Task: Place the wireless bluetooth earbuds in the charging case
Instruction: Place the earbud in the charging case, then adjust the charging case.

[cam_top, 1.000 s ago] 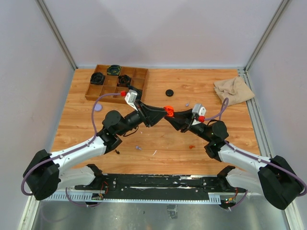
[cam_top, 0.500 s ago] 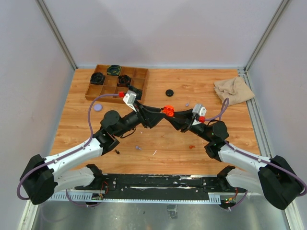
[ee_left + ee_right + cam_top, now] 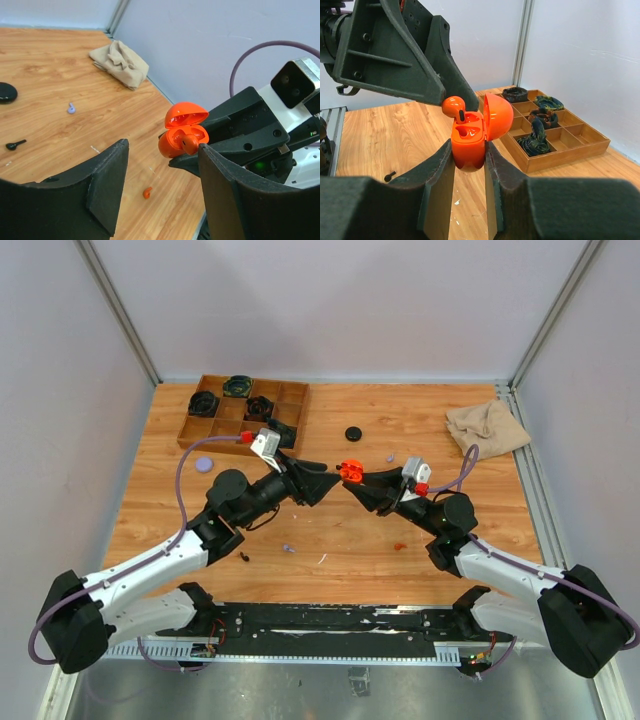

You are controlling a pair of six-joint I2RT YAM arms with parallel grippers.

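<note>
My right gripper (image 3: 356,478) is shut on an orange charging case (image 3: 349,471) and holds it above the table with its lid open. In the right wrist view the case (image 3: 469,142) sits between my fingers, and an orange earbud (image 3: 454,107) stands part-way in its far slot; the near slot is empty. My left gripper (image 3: 322,480) is open and empty just left of the case. In the left wrist view the case (image 3: 175,142) and its earbud (image 3: 190,142) lie beyond my open jaws. A second orange earbud (image 3: 400,544) lies on the table, also in the left wrist view (image 3: 147,192).
A wooden tray (image 3: 290,400) of dark cases stands at the back left, and a lavender case (image 3: 204,464) lies near it. A black disc (image 3: 353,433), lavender earbuds (image 3: 288,549) (image 3: 390,457) and a black earbud (image 3: 245,557) lie loose. A beige cloth (image 3: 487,427) is at the back right.
My left gripper has drawn back to the left, away from the orange case, and now stands open. The right gripper has kept the case almost still.
</note>
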